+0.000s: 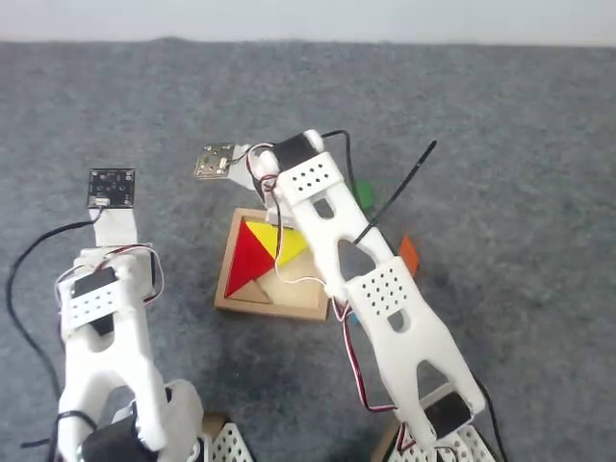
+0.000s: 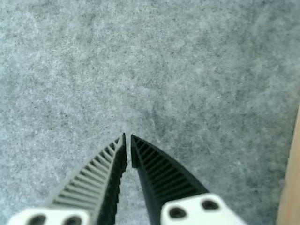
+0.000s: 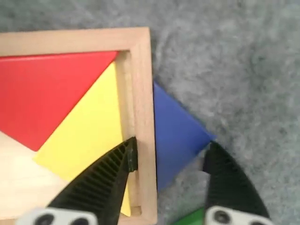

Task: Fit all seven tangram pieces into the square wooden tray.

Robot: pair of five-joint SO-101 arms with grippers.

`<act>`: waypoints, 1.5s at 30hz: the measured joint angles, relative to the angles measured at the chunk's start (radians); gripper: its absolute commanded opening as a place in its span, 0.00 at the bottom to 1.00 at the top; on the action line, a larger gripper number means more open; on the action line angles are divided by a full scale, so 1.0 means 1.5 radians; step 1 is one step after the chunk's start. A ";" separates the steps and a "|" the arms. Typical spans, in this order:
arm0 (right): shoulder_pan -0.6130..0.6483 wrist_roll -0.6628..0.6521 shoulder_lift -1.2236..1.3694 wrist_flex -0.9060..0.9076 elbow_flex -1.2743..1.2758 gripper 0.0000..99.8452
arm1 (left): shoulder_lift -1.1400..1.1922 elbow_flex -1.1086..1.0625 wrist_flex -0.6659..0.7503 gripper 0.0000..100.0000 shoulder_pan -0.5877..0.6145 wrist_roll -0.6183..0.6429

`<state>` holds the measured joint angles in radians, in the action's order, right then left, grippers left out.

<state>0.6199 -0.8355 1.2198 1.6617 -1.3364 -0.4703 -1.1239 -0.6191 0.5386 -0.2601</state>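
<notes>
The square wooden tray (image 1: 231,296) lies mid-table with a red triangle (image 1: 250,258) and a yellow triangle (image 1: 292,243) inside; bare wood shows at its near side. In the right wrist view, the red triangle (image 3: 47,89) and yellow triangle (image 3: 89,136) fill the tray's corner (image 3: 140,93). A blue piece (image 3: 176,126) lies on the felt, touching the tray's outer wall. My right gripper (image 3: 171,150) is open, one finger over the tray's wall, the other beyond the blue piece. My left gripper (image 2: 127,138) is shut and empty over bare felt, left of the tray.
A green piece (image 1: 363,195) and an orange piece (image 1: 409,255) lie on the grey felt right of the tray, partly hidden by the right arm (image 1: 385,298). Green (image 3: 190,218) also shows beside the blue piece. The tray's edge (image 2: 290,187) is near my right gripper.
</notes>
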 measured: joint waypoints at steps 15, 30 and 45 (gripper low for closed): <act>-0.016 -0.079 -0.008 0.060 0.001 0.09 | 0.000 0.000 0.000 0.02 0.000 0.000; 0.094 -0.026 -0.007 0.044 0.002 0.04 | 0.000 0.000 0.000 0.02 0.000 0.000; 0.074 -0.026 -0.038 0.063 -0.030 0.21 | 0.000 0.000 0.000 0.02 0.000 0.000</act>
<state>0.7304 -0.8738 1.1630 1.7568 -1.3809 -0.4703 -1.1239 -0.6191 0.5386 -0.2601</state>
